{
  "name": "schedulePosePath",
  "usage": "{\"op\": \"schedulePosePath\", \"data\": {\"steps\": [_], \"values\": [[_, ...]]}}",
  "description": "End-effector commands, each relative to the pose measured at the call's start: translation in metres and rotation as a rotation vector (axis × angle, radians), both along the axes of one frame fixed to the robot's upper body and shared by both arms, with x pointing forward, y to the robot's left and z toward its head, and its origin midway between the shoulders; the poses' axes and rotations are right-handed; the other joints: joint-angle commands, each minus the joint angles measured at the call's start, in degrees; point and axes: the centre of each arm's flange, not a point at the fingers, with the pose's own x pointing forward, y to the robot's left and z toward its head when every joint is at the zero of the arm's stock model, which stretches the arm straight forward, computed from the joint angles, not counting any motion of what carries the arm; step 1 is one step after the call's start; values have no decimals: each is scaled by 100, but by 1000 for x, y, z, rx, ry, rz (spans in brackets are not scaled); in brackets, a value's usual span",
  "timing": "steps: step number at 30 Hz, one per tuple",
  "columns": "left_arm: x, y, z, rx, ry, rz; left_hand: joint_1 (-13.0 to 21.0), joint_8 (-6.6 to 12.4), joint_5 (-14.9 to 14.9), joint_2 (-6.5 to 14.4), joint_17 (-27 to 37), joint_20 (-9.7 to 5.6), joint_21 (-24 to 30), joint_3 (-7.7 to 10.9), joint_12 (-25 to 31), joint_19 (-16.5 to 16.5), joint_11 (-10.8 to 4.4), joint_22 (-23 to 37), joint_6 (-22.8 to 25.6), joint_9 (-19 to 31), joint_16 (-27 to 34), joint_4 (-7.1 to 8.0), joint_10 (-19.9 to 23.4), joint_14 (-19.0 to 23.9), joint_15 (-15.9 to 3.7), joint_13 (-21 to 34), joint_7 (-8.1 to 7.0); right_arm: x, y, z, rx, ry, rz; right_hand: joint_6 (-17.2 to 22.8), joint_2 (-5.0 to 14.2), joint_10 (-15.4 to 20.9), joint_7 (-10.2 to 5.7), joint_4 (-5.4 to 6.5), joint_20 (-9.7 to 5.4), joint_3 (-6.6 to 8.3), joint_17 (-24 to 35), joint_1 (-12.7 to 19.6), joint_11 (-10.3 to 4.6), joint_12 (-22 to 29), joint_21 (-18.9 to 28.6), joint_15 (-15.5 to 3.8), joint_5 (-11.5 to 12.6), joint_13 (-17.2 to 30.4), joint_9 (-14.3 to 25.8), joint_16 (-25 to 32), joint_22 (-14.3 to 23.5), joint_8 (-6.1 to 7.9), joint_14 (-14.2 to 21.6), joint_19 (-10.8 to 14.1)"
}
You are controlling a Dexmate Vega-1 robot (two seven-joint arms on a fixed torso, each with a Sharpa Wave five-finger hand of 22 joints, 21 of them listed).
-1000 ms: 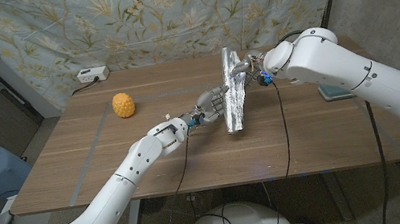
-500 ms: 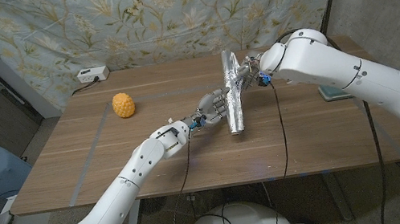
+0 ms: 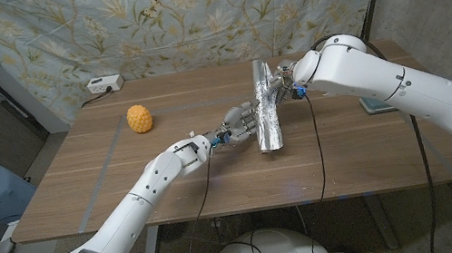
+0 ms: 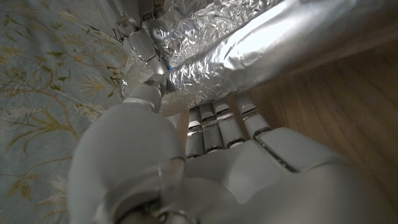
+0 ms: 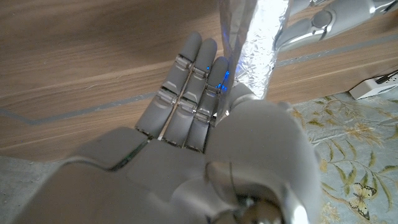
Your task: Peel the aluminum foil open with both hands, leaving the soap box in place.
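Foil [image 3: 265, 109] pinched by left hand [image 3: 242, 124] and right hand [image 3: 277, 76]; pineapple-like ball [image 3: 140, 119] well apart.

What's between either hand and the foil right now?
Nothing visible. The left hand has its fingers against the aluminum foil from one side, and the right hand holds its right side near the middle. The yellow pineapple-like toy sits well off to the left.

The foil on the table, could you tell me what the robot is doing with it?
Both arms are working on the aluminum foil, a long crinkled strip near the middle of the wooden table. The left robot hand grips it from one side, and the right robot hand holds its right side near the middle. A yellow pineapple-like toy sits apart, untouched.
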Motion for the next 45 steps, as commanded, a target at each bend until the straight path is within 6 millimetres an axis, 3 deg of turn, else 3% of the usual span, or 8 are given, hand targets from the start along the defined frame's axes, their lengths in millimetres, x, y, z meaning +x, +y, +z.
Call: {"op": "schedulePosePath", "data": {"steps": [1, 8, 15, 23, 45], "values": [[5, 2, -1, 73, -6, -56, -112, -7, -68, -57, 0, 120, -75, -59, -148, -141, 202, -5, -407, -75, -77, 20, -305, -238, 183, -18, 90, 1, -3, 0, 5, 3, 3, 63, -4, 10, 11, 37, -27, 7, 25, 90, -51, 26, 55, -238, -32, 10, 13, 9, 22, 39, 78, -16], [6, 5, 1, 76, -15, -45, -172, 27, -111, -48, -22, 175, -118, -65, -183, -210, 245, -6, -547, -127, -109, 12, -398, -322, 238, -21, 115, 2, -3, 0, 8, 2, 6, 63, 2, 8, 0, 53, -24, -13, 32, 119, -55, 25, 98, -247, -33, 9, 25, -15, 27, 29, 63, -27], [7, 8, 1, 62, -7, -37, -111, 139, -137, -9, -43, 120, -84, -16, -109, -81, 142, -5, -348, -177, -38, -72, -218, -161, 128, -24, 50, 2, -3, 1, 11, 1, -1, 77, 11, 15, -8, 67, -23, -37, 51, 152, -75, 13, 148, -257, -32, -15, 32, -33, 31, 19, 61, -46], [8, 12, 1, 49, 0, -44, -117, 174, -156, -22, -76, 71, -82, 6, -94, -44, 174, -5, -261, -213, -32, -114, -157, -119, 98, -38, -6, -2, -7, 8, 9, -17, -19, 125, 13, 19, -35, 77, -20, -65, 73, 186, -82, 11, 203, -257, -33, -18, 33, -50, 33, 16, 65, -74], [5, 18, -3, 21, 24, -22, -72, 290, -159, -7, -111, -60, -44, 57, -18, 128, 13, -8, 137, -265, 85, -187, 140, 159, -45, -103, -81, -10, -19, 17, 9, -37, -48, 156, 20, 37, -33, 101, -20, -130, 108, 250, -74, 4, 343, -236, -35, -39, 43, -100, 31, -20, 82, -117]]}}
